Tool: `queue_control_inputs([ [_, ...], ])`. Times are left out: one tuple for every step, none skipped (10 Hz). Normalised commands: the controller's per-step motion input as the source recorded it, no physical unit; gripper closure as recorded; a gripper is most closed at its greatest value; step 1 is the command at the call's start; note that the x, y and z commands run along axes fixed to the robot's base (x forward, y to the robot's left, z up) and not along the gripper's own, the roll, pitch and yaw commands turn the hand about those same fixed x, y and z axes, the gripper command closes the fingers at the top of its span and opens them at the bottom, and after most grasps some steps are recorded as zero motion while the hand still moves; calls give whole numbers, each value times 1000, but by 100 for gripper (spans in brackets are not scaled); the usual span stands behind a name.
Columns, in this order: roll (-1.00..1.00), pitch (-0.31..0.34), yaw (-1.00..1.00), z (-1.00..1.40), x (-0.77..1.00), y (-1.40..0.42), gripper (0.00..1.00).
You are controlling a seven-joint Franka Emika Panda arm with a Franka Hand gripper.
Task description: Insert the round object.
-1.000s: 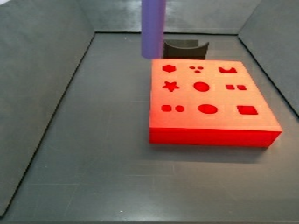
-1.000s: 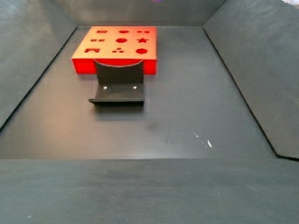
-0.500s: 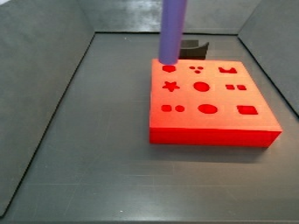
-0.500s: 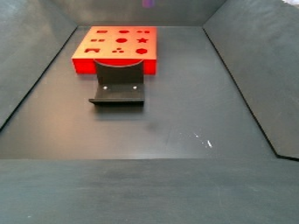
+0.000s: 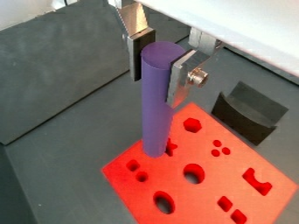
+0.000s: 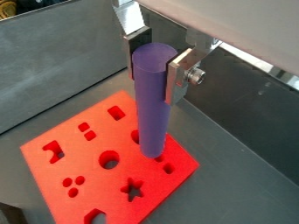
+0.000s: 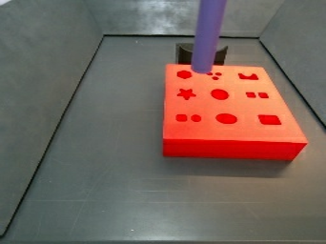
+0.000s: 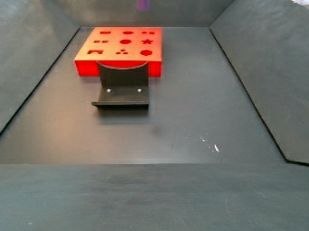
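My gripper (image 5: 162, 59) is shut on the upper end of the round object (image 5: 155, 105), a long purple cylinder held upright; both also show in a wrist view, the gripper (image 6: 158, 57) and the cylinder (image 6: 151, 105). In a side view the cylinder (image 7: 211, 33) hangs over the near left part of the red block (image 7: 235, 133), its lower end above the star hole and the small square and round holes. I cannot tell whether it touches the block. The gripper is above that view's top edge. Only the cylinder's tip (image 8: 145, 4) shows in a side view, above the red block (image 8: 121, 61).
The dark fixture (image 8: 123, 88) stands on the floor against one side of the red block; it also shows in a wrist view (image 5: 251, 109) and, partly behind the cylinder, in a side view (image 7: 224, 48). Grey walls (image 7: 51, 86) enclose the dark floor (image 8: 169, 144).
The cylinder has moved sideways from beside the block's far corner to over the block's star hole and small square and round holes. The block and fixture have not moved.
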Motion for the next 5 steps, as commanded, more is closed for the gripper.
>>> queue_control_inputs([
  [16, -34, 57, -137, 1000, 294, 100],
  [24, -41, 69, -166, 1000, 306, 100],
  [63, -41, 74, -177, 966, 306, 100],
  [169, -11, 103, -151, 900, 280, 100],
  [316, 0, 151, -143, 803, 123, 100],
])
